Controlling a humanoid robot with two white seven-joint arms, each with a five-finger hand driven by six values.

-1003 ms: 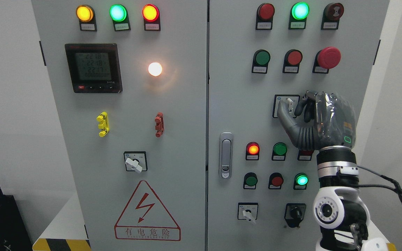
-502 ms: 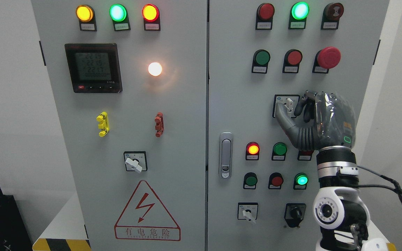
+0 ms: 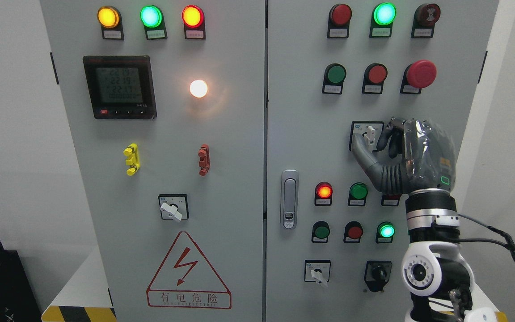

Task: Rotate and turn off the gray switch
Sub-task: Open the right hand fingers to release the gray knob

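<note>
A digital meter (image 3: 119, 86) sits upper left of the frame, a lit white lamp (image 3: 198, 88) beside it; a red lightning warning triangle (image 3: 188, 270) marks the lower centre.

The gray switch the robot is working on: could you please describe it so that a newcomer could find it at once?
Look at the right-hand cabinet door, below its row of green, red and mushroom-headed red buttons. There the gray switch sits on a dark square plate, between the right hand's open thumb and fingers. Of the three other rotary switches, none is being touched.
</note>
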